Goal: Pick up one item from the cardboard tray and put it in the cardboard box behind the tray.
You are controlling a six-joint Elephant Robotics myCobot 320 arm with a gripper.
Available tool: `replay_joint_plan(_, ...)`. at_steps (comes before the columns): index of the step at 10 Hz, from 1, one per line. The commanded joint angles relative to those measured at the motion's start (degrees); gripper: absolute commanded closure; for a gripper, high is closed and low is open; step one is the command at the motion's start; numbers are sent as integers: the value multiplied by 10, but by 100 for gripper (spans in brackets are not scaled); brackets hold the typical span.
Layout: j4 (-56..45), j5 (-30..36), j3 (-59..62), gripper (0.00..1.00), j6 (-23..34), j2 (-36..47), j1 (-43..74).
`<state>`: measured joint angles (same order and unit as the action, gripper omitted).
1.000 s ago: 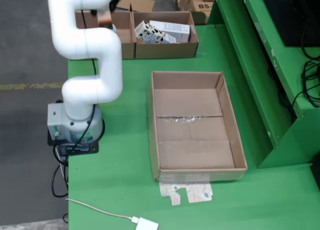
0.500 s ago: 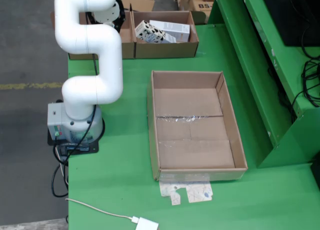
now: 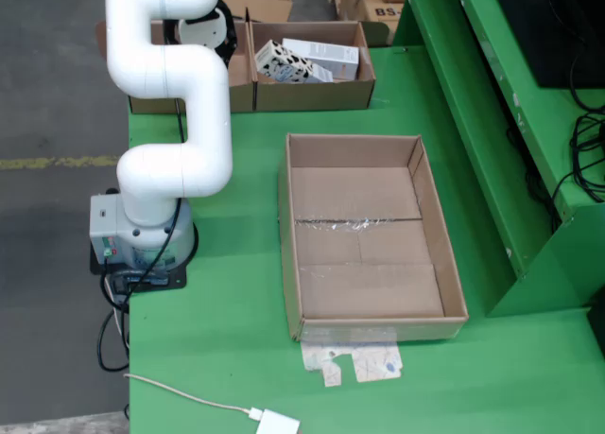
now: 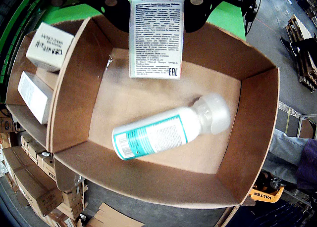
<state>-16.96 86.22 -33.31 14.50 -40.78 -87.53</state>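
Note:
In the wrist view my gripper (image 4: 156, 3) is shut on a white printed carton (image 4: 156, 39), which hangs above the open left cardboard box (image 4: 247, 138). On that box's floor lies a white bottle (image 4: 158, 135) with a clear cap. In the overhead view the gripper (image 3: 210, 29) sits over the back-left box (image 3: 241, 92), mostly hidden by the white arm (image 3: 170, 75). The large cardboard tray (image 3: 284, 245) at mid-table shows only bare cardboard inside.
The back-right box (image 3: 312, 94) holds white cartons (image 3: 307, 60), seen in the wrist view as cartons (image 4: 49, 46). A paper scrap (image 3: 354, 363) and a white cable with adapter (image 3: 274, 423) lie at the front. Green shelving (image 3: 529, 169) rises at right. The table's left edge runs beside the arm's base (image 3: 142, 235).
The arm's upper links have shifted a little right and the wrist has turned over the back-left box. The tray and the back boxes have not moved.

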Motion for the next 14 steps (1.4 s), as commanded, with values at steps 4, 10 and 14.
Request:
replay_joint_plan(4,196,-29,333,100,31,-222,15)
replay_joint_plan(10,241,-42,333,100,37,-241,17)
replay_joint_plan(14,241,-42,333,100,37,-241,17)
